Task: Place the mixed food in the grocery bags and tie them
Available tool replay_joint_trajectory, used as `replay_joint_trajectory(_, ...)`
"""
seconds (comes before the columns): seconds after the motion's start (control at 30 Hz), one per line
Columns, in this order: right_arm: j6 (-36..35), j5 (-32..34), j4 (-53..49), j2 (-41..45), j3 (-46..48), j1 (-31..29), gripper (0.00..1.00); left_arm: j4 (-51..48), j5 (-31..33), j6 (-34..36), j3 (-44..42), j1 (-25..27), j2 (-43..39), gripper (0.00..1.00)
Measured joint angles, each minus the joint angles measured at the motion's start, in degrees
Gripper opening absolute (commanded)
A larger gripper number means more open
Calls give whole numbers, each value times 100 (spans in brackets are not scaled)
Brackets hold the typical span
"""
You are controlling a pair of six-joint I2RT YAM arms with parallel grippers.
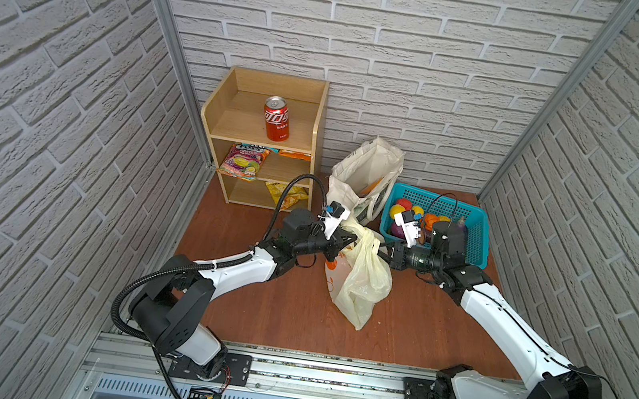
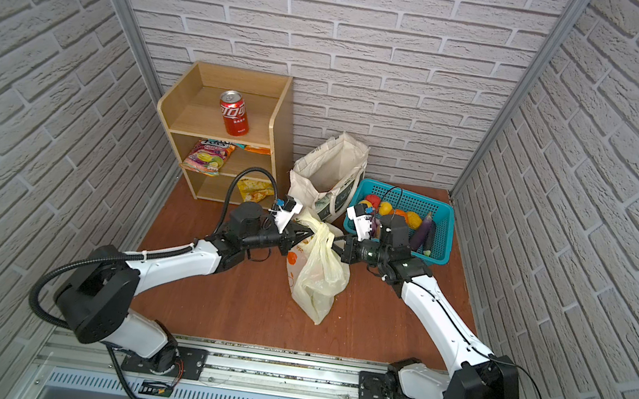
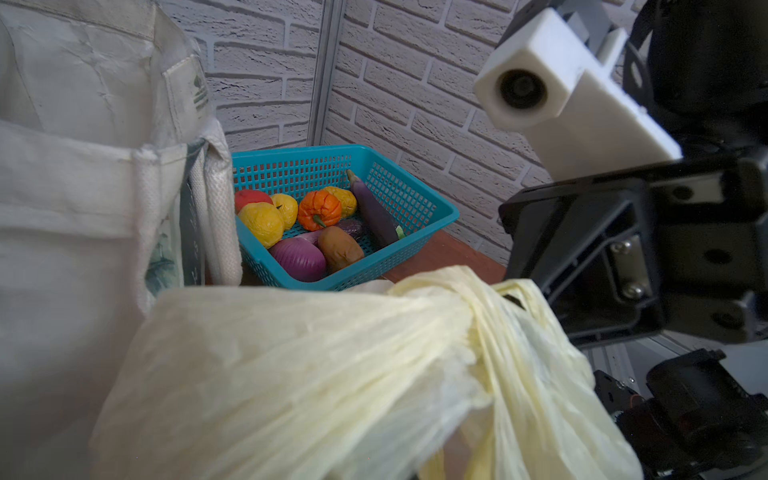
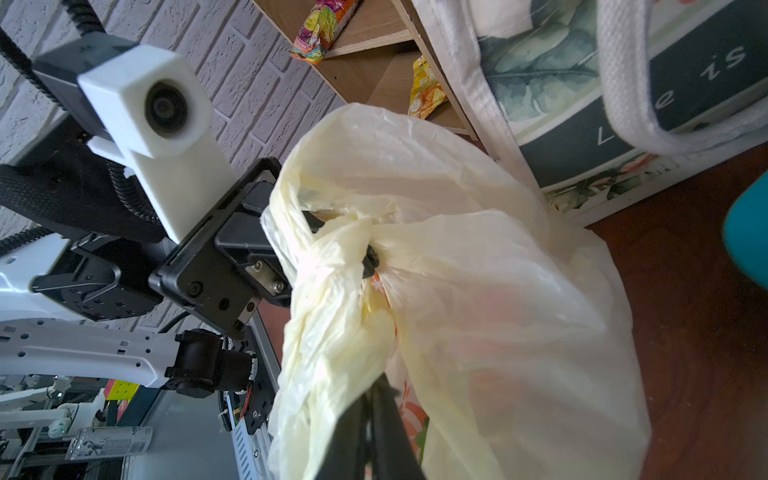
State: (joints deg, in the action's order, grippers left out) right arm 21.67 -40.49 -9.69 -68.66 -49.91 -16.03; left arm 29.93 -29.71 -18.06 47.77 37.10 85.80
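Observation:
The pale-yellow plastic bag (image 1: pixel 361 281) (image 2: pixel 321 272) stands mid-floor, its handles twisted into a knot (image 4: pixel 345 241). An orange-printed item (image 1: pixel 336 270) shows through the plastic. My left gripper (image 1: pixel 350 239) (image 2: pixel 307 234) is shut on the handle from the left. In the right wrist view one of its fingertips (image 4: pixel 370 262) pokes out at the knot; in its own wrist view the plastic (image 3: pixel 332 374) hides it. My right gripper (image 1: pixel 382 248) (image 4: pixel 374 399) is shut on the other handle strand. The cream canvas tote (image 1: pixel 363 168) (image 3: pixel 83 187) stands open behind, with something orange (image 1: pixel 372 184) inside.
A turquoise basket (image 1: pixel 476 238) of toy vegetables sits at the back right, close behind my right wrist. A wooden shelf (image 1: pixel 228 113) at the back left holds a red cola can (image 1: pixel 277 118) and snack packets (image 1: pixel 243 161). Brick walls stand on three sides.

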Motion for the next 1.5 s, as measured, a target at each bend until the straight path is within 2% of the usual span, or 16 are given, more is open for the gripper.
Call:
replay_joint_trajectory(0.13,-4,142,-2,11,42,48,5,2,0,-2,0,-2,0,0)
replay_joint_trajectory(0.33,-2,776,-195,151,313,310,6,208,-136,-256,-70,-184,-72,0)
replay_joint_trajectory(0.83,280,2142,-468,844,601,857,6,857,-407,-968,-940,-752,-715,0)
replay_joint_trajectory(1.2,699,2168,-457,1217,1082,1333,5,728,-116,-992,-1628,-1040,-1180,0)
replay_joint_trajectory(1.5,951,2083,-490,1735,1408,1609,6,208,85,-719,-2070,-1279,-1895,0)
